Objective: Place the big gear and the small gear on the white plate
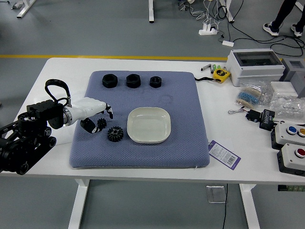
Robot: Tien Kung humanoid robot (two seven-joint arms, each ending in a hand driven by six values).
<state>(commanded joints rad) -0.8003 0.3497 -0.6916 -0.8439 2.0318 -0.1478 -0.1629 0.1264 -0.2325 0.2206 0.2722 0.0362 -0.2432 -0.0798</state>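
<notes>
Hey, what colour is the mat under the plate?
The mat is a muted greyish blue; it shows best in the head view.

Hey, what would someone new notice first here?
Probably the pale plate in the middle of the blue mat, then the left hand reaching in beside two dark gears. Behind them, three black nuts line the mat's far side.

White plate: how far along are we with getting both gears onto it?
Nothing is placed yet: the white plate holds neither gear. The left hand is at the small gear, its thumb and fingers apart around it, with no clear grasp. Both gears are left to place; the big gear sits on the blue mat beside the plate.
</notes>
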